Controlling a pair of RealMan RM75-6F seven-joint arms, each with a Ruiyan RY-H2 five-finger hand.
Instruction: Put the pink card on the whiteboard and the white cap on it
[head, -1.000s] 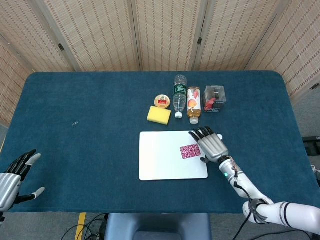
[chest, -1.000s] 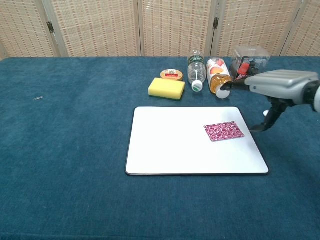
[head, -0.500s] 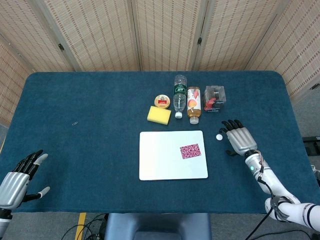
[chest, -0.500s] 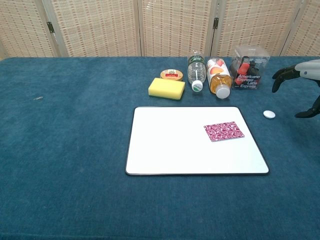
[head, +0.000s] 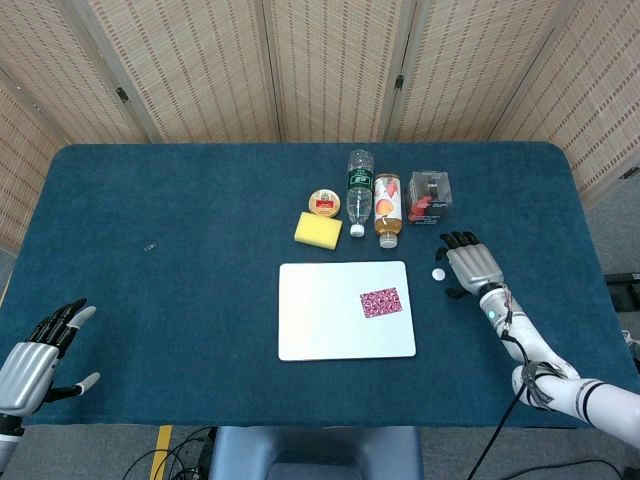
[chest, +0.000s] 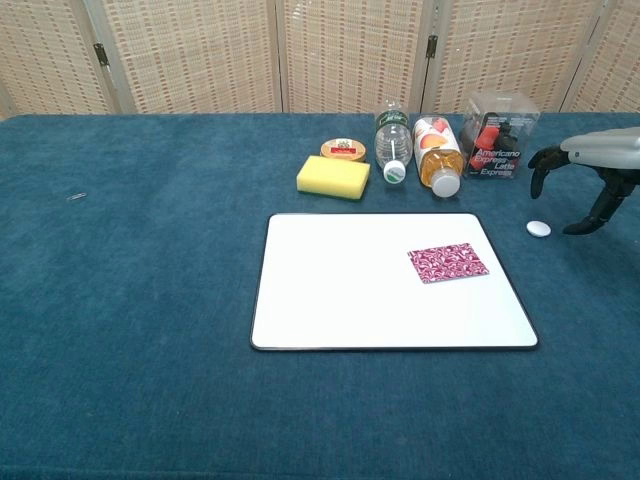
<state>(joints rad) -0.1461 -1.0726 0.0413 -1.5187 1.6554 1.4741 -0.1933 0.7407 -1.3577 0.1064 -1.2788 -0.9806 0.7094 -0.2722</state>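
Observation:
The pink patterned card (head: 379, 302) (chest: 447, 263) lies flat on the right part of the whiteboard (head: 320, 330) (chest: 340, 290). The small white cap (head: 438, 273) (chest: 538, 229) sits on the blue cloth just right of the board. My right hand (head: 472, 267) (chest: 590, 175) hovers beside and slightly above the cap, fingers spread and curved downward, holding nothing. My left hand (head: 35, 355) is held open above the table's near left corner, seen only in the head view.
Behind the board stand a yellow sponge (head: 318, 229), a small round tin (head: 323, 202), a lying water bottle (head: 359, 182), a lying juice bottle (head: 387, 207) and a clear box (head: 429, 195). A tiny silvery object (head: 150, 246) lies far left.
My right hand left the card on the board, swung right past the cap, then came back a little toward it. My left hand barely shifted.

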